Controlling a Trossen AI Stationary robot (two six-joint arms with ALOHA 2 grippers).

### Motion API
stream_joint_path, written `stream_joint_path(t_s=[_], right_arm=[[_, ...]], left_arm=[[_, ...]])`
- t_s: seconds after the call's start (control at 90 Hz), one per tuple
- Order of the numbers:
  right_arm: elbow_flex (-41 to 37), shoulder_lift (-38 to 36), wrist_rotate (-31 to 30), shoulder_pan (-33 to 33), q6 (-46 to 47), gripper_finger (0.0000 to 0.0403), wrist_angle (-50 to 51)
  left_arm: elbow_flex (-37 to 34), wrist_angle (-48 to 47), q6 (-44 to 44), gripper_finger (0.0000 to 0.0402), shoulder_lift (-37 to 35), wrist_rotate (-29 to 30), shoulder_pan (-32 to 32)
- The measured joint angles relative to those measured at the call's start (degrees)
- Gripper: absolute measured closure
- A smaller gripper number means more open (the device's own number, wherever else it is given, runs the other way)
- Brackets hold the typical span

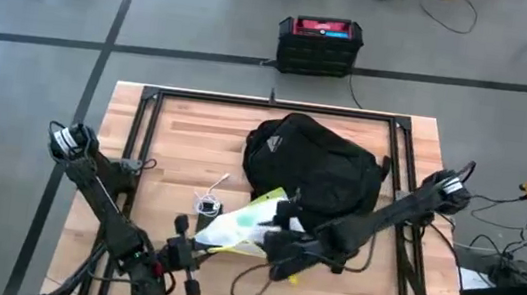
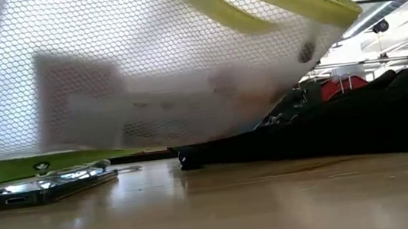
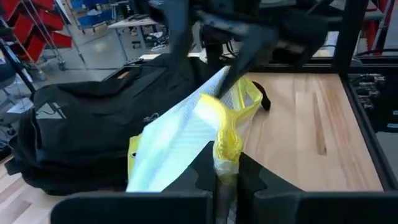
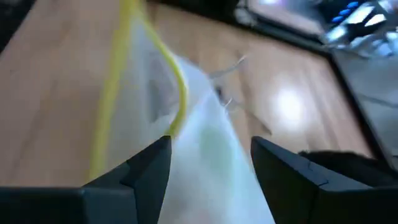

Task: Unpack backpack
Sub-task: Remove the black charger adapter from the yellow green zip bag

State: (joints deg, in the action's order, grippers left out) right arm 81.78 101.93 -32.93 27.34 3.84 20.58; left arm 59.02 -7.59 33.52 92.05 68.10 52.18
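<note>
- backpack (image 1: 316, 169) lies mid-table (image 1: 185, 128).
- left tool (image 3: 227, 180) is clamped on the mesh pouch's (image 1: 239, 225) yellow edge.
- right tool (image 4: 211, 165) has its fingers parted around the pouch.

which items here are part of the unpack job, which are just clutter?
Job: backpack; white mesh pouch with yellow trim, pinched by left tool, right tool open around it.

Lying about: small coiled cable; black box with red top on floor.
</note>
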Motion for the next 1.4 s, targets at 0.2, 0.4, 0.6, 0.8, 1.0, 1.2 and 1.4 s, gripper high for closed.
stream_joint_path(t_s=[0.2, 0.4, 0.6, 0.8, 1.0, 1.2, 1.4], right_arm=[[0.0, 2.35, 9.86, -1.17, 2.01, 0.0213, -5.67], [0.04, 0.64, 8.88, -0.98, 4.88, 0.0219, -4.93], [-0.25, -0.48, 8.94, -0.34, 9.65, 0.0209, -5.14], [-2.62, 2.85, 8.62, -0.39, 12.36, 0.0201, -8.69], [-2.78, 6.76, 4.46, -1.24, 11.4, 0.0253, -8.96], [-2.77, 7.27, 2.13, -1.31, 2.24, 0.0385, -9.05], [-1.3, 5.76, -10.95, -1.71, -10.39, 0.04, -7.22]], left_arm=[[-0.1, 0.11, 0.53, 0.0401, 0.0, -1.79, 0.02], [-0.63, -0.03, 1.38, 0.0401, 0.0, -2.64, 0.02], [-1.04, -0.13, 1.6, 0.0401, 0.0, -3.3, 0.02], [-1.2, -0.07, 1.53, 0.0401, 0.0, -3.61, 0.07], [-1.21, 0.61, -1.91, 0.0402, 0.0, -6.27, 0.15], [0.38, -1.91, -4.44, 0.039, -2.06, -9.19, 0.13], [6.02, -12.15, 1.04, 0.0327, -7.89, -13.45, 0.17]])
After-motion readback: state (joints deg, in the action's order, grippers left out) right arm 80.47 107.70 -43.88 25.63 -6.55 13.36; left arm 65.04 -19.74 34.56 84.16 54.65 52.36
